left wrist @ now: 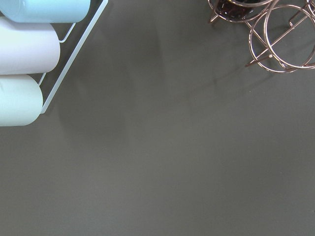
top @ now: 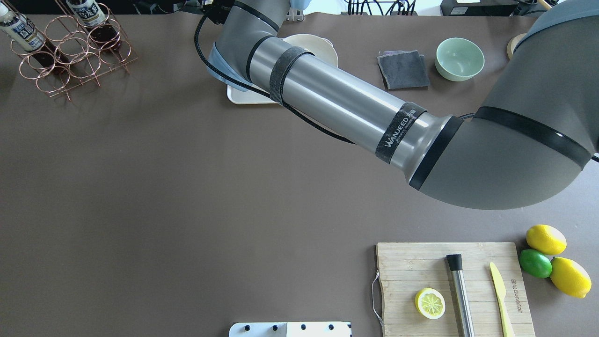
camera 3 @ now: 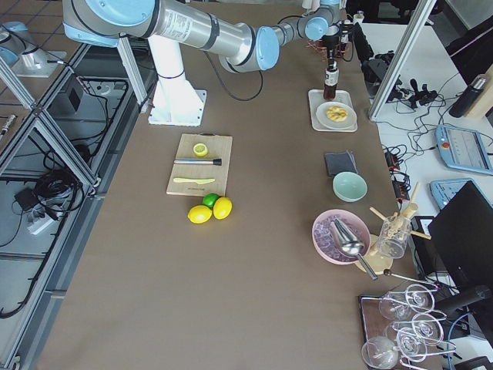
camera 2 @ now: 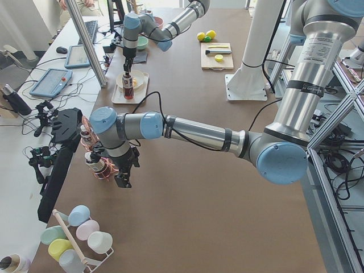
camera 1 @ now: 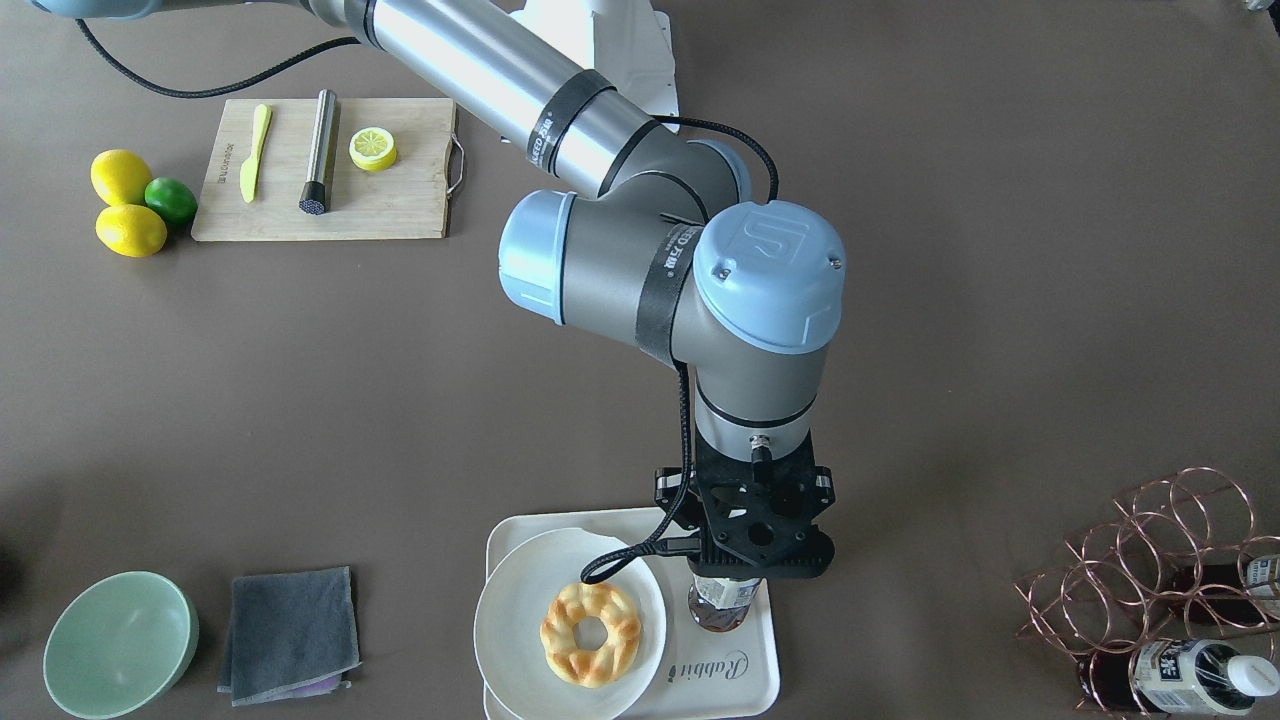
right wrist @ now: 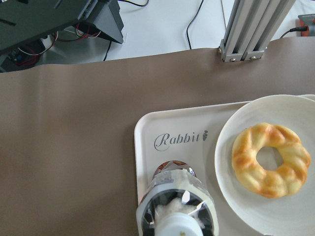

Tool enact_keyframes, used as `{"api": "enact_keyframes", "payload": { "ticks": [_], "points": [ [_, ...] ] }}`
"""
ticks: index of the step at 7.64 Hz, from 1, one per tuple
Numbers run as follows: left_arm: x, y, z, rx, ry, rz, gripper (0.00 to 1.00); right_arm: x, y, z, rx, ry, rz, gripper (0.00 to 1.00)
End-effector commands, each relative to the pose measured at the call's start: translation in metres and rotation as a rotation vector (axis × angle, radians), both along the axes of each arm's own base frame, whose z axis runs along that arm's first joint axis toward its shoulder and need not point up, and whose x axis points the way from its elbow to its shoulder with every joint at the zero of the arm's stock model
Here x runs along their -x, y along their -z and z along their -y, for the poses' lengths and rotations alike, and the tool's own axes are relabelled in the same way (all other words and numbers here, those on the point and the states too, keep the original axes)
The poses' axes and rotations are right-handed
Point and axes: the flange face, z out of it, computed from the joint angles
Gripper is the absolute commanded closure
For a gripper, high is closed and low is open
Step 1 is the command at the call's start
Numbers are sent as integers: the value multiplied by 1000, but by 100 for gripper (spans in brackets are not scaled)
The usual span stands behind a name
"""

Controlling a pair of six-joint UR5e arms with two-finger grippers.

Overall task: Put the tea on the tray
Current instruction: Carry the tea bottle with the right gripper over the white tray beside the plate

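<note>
The tea, a small bottle of dark liquid, stands upright on the right part of the cream tray, beside the "Rabbit" script. My right gripper is straight above it and shut on its top. Its fingertips are hidden under the black camera mount. The right wrist view looks down on the tea's white cap and the tray. My left gripper hangs high over the table by the copper rack. It is open.
A round white plate with a ring-shaped pastry takes the tray's other half. A copper wire rack holds more bottles. A grey cloth, a green bowl, a cutting board and lemons lie farther off.
</note>
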Motion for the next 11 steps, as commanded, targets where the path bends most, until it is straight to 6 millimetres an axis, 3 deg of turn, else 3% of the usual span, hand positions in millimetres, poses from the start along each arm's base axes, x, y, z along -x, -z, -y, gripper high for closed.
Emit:
{"api": "enact_keyframes", "payload": {
  "ticks": [1, 4, 7, 8, 9, 11],
  "points": [
    [0, 0, 9, 7, 1, 0, 2, 1, 0, 0, -17, -9, 2, 1],
    [0, 6, 19, 4, 2, 2, 2, 0, 2, 0, -23, -6, 1, 1],
    [0, 10, 21, 0, 4, 2, 2, -20, 23, 3, -13, 13, 40, 0],
    [0, 10, 21, 1, 4, 2, 2, -35, 37, 0, 9, 45, 40, 0],
    [1, 11, 21, 0, 6, 0, 2, -61, 59, -11, 60, 88, 53, 0],
    [1, 16, 21, -12, 6, 0, 2, -106, 67, -49, 153, 137, 30, 0]
  ]
}}
